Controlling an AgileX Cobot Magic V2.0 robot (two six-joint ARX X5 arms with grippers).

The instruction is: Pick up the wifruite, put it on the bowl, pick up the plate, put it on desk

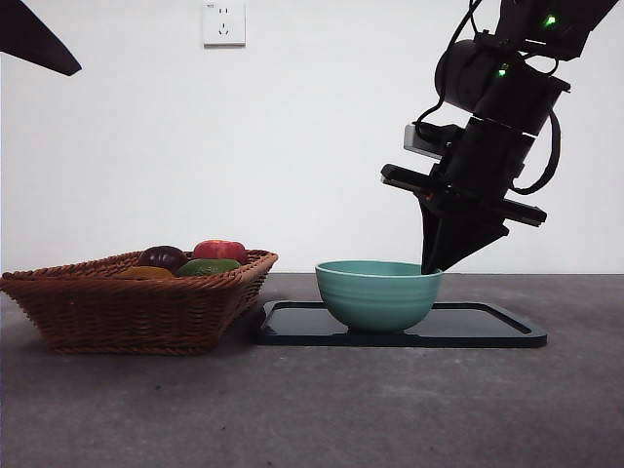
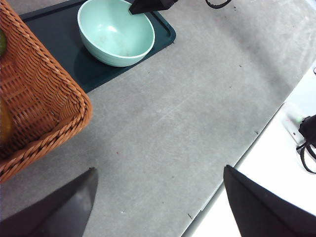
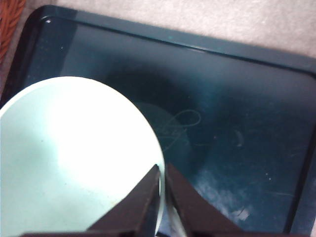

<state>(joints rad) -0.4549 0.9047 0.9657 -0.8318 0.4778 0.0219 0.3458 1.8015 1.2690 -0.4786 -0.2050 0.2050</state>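
The left gripper (image 2: 158, 207) is waiting with jaws spread, well away from the bowl (image 1: 378, 292). Farther off, the right gripper (image 3: 163, 190) is pinching the bowl's rim, one jaw inside, one outside, on the black tray (image 1: 487, 327).

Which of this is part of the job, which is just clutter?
Job: bowl, right gripper clamped on its rim, desk.
Clutter: red apple, purple fruit, green fruit, orange-brown fruit, black tray, wall socket, left gripper waiting open.
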